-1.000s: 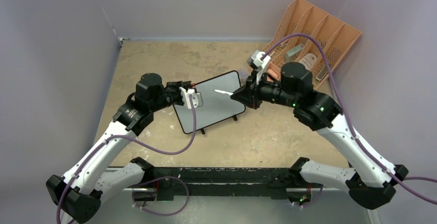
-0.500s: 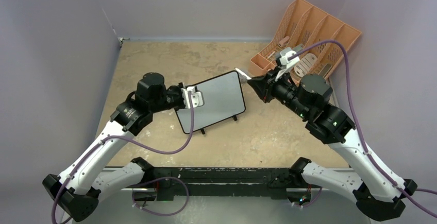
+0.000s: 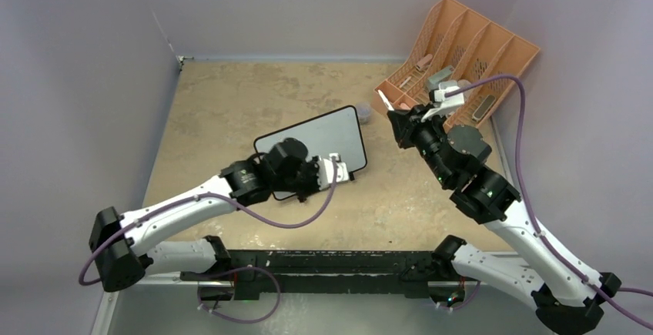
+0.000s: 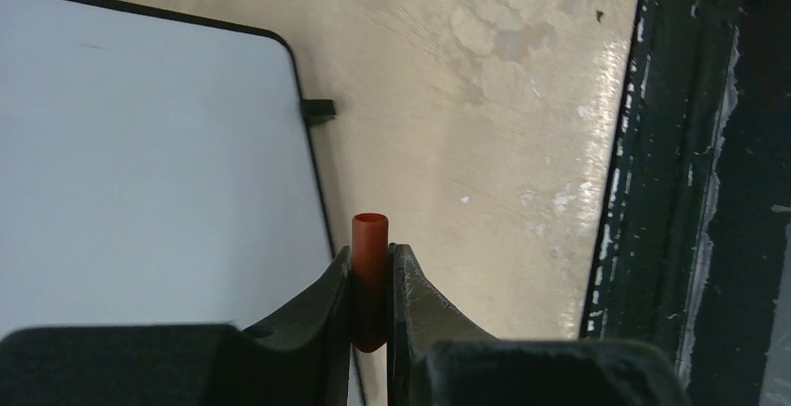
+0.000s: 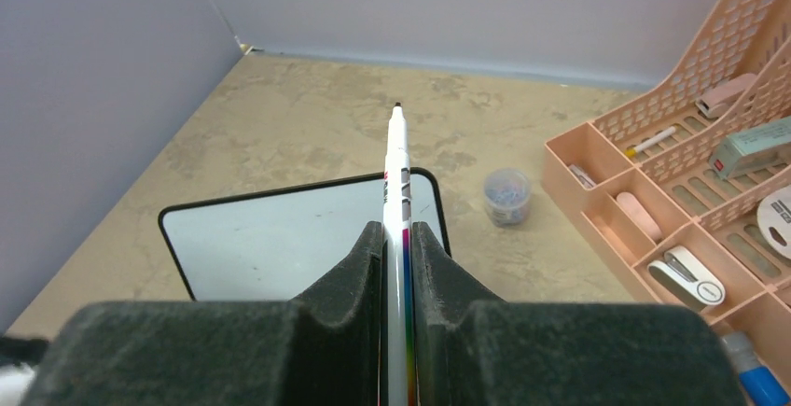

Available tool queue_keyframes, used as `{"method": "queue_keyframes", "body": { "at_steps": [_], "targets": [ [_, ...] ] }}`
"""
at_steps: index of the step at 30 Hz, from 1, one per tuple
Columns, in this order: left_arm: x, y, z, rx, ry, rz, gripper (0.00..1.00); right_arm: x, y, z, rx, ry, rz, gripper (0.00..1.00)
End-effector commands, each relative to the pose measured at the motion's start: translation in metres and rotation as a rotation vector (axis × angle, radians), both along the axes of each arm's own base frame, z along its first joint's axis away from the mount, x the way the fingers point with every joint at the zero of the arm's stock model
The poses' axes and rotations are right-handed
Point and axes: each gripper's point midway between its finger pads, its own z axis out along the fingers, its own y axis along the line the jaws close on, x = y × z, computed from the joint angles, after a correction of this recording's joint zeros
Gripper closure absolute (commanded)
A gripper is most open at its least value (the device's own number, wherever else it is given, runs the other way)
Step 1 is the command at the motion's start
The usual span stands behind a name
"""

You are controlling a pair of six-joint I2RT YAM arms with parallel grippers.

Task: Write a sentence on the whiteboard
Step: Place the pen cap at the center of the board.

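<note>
No legible text, brand, number or sign was found in any view. Small red print is noted on the marker (image 5: 398, 156) barrel, too small to be read. A faint short mark is seen on the whiteboard (image 4: 140, 173); no letter can be made out.

The left arm (image 3: 177, 208) and right arm (image 3: 531, 235) had white shells on their long links and black cylindrical joint housings. Purple cables (image 3: 273, 225) looped along both. White camera brackets (image 3: 449, 92) sat at the wrists. The left gripper (image 4: 371, 252) and right gripper (image 5: 398, 229) had matte black, wedge-shaped fingers.
</note>
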Motion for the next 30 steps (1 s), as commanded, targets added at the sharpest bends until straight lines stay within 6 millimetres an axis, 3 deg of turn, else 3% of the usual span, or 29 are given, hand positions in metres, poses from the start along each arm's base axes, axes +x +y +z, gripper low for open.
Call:
{"method": "queue_keyframes", "body": {
  "at_steps": [1, 8, 16, 23, 30],
  "targets": [
    [-0.014, -0.022, -0.033, 0.03, 0.06, 0.086, 1.0, 0.003, -0.021, 0.027, 0.102, -0.086, -0.106, 1.0],
    [-0.037, -0.038, -0.101, 0.164, 0.173, 0.185, 1.0, -0.003, -0.027, 0.017, 0.078, -0.085, -0.104, 1.0],
    [-0.04, -0.046, -0.157, 0.252, 0.275, 0.271, 1.0, -0.007, -0.027, 0.004, 0.046, -0.082, -0.086, 1.0],
    [-0.039, -0.048, -0.18, 0.306, 0.288, 0.306, 0.94, -0.013, -0.029, -0.008, 0.009, -0.095, -0.062, 1.0],
    [-0.038, -0.049, -0.18, 0.329, 0.279, 0.338, 0.76, -0.021, -0.034, -0.009, -0.018, -0.114, -0.043, 1.0]
  ]
}}
